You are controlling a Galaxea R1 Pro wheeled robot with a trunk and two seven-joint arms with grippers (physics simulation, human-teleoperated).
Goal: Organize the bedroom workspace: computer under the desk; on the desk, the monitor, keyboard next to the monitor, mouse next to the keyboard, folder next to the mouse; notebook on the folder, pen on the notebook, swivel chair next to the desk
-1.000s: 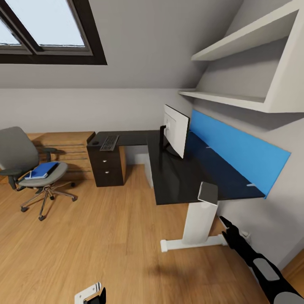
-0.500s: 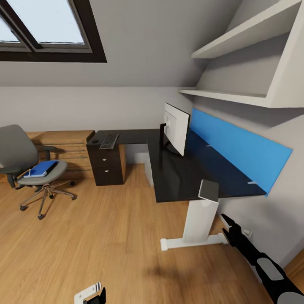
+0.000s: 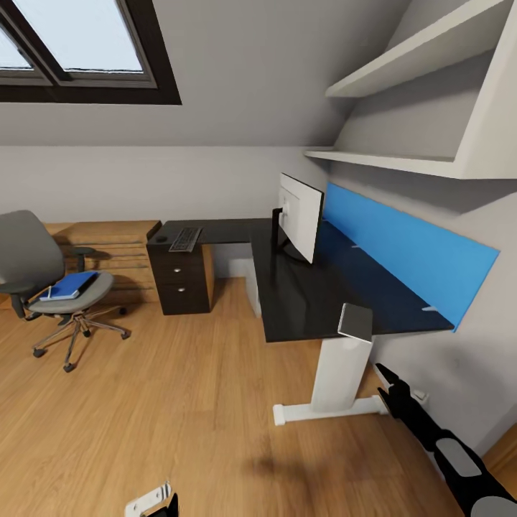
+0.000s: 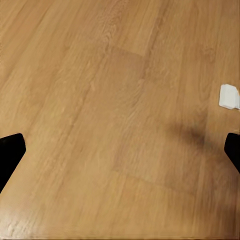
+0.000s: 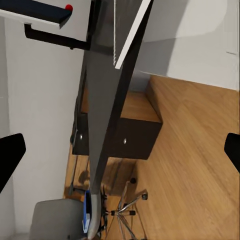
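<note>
Nearest in head view: left gripper (image 3: 159, 502) at the bottom edge over the wood floor (image 3: 179, 402); in its wrist view both fingertips (image 4: 11, 152) sit at opposite edges, spread wide, nothing between. Right gripper (image 3: 388, 379) hangs beside the white pedestal leg (image 3: 337, 373); its fingertips (image 5: 10, 155) are likewise set wide and empty. Black L-shaped table (image 3: 301, 294) carries the monitor (image 3: 298, 219), black stand, white back facing the room, standing before the blue back panel (image 3: 402, 251). On the far wing, above the black drawer unit (image 3: 179, 280), lies the slim grey keyboard (image 3: 186, 239) with the small dark mouse (image 3: 162, 239) just beside it. Well apart stands the grey swivel chair (image 3: 43, 287); the bright-blue folder (image 3: 68, 286) lies flat on its seat. Skylight (image 3: 72, 50) above.
</note>
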